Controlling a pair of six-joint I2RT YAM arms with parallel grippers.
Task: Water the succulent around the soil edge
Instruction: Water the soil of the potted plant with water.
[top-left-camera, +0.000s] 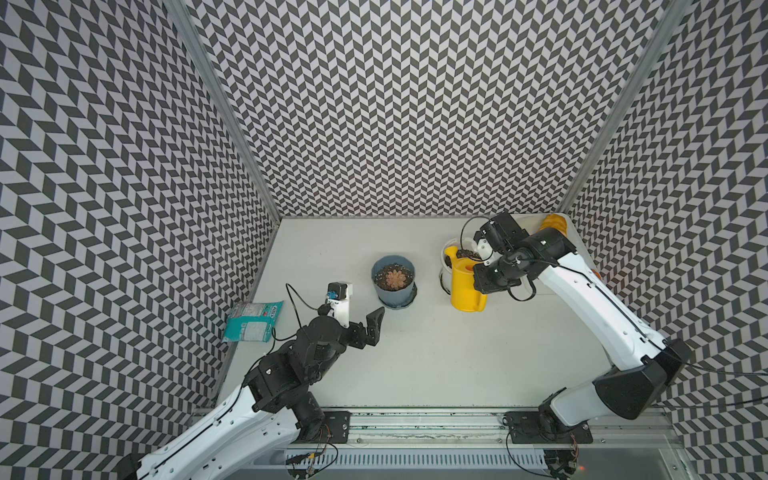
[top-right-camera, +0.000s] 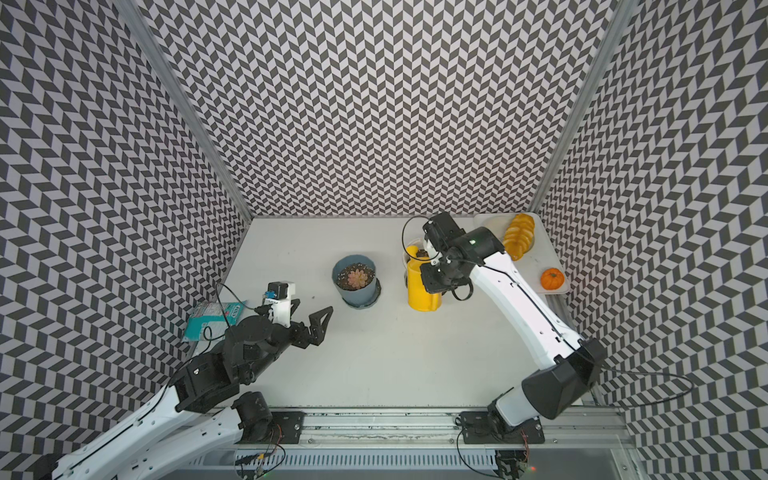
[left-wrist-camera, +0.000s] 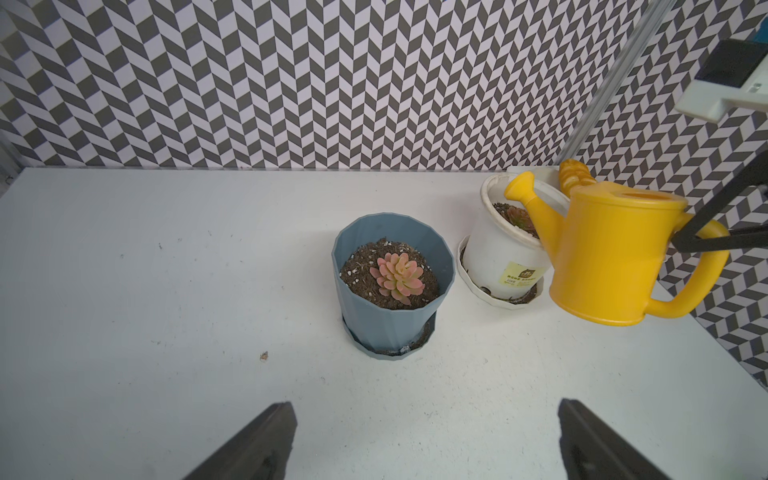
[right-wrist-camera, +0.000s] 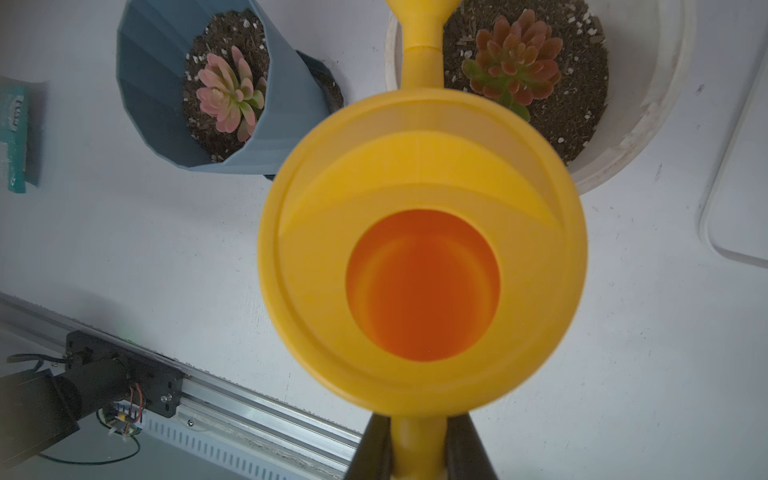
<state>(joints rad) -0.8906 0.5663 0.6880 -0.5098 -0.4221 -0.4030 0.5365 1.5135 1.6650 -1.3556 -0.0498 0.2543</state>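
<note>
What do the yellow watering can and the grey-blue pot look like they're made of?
Watering can: probably moulded plastic, smooth satin finish; even yellow colour, slightly translucent top rim. Grey-blue pot: likely plastic too, matte; thin faceted wall, though ceramic cannot be excluded.

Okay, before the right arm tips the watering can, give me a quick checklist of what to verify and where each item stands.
1. Grip: right gripper shut on the handle of the watering can: ok.
2. Can upright, nothing spilling: ok.
3. Aim: spout above the soil edge in the white pot, beside its succulent, not over it: ok.
4. Bystander: blue pot stands apart from the can: ok.
5. Other arm: left gripper open, empty, clear of both pots: ok.
6. Water inside the can: cannot tell.
</note>
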